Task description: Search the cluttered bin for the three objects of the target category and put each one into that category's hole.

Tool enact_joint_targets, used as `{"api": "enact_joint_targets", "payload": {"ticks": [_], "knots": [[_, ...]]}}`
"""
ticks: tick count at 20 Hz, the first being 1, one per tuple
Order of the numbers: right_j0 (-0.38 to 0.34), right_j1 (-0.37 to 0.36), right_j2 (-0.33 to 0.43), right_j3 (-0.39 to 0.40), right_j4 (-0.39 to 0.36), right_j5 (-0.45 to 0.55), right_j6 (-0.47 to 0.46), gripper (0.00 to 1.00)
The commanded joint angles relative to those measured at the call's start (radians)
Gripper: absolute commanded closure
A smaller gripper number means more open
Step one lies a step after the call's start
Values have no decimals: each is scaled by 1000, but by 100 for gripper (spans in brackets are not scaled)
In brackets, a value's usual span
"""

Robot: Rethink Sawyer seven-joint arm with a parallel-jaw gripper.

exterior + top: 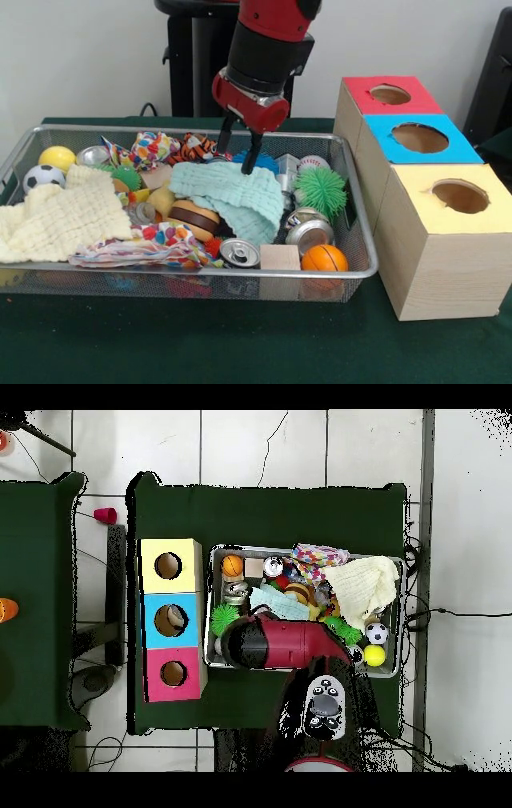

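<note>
The silver wire-mesh bin (364,240) is full of toys, cloths and cans; in the overhead view its rim (209,599) lies right of the boxes. My gripper (236,162) is open and empty, its fingertips just above the far edge of a mint-green cloth (236,196) in the bin's middle. The arm (285,644) hides it from above. A see-through, glinting thing (286,171) beside a baseball and another (144,213) by the cream cloth may be bottles; I cannot tell. The blue-topped box's hole (420,138) is right of the bin, and from above something pale shows inside it (172,620).
A red-topped box (390,94) and a yellow-topped box (458,195) flank the blue one. Silver cans (239,253) (310,234), an orange ball (324,258), a green spiky ball (321,190), a wooden block (280,257) and a cream cloth (64,220) crowd the bin.
</note>
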Motion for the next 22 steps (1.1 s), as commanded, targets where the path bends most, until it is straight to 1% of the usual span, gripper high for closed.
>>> {"api": "enact_joint_targets", "payload": {"ticks": [1,3,6,8,12,15,17,19,22], "knots": [[-108,68,118,-14,-121,-40,-165,0],[-124,80,107,-38,-150,-36,-162,0],[-114,97,55,-85,-194,-34,-128,0],[-115,104,30,-101,-223,-43,-112,0],[-140,125,17,-150,-275,-64,-94,0],[-138,144,9,-180,-304,-88,-65,0],[-147,148,18,-189,-314,-106,-55,0],[-162,133,41,-187,-315,-105,-62,0],[-214,66,120,-153,-295,-57,-127,0]]}}
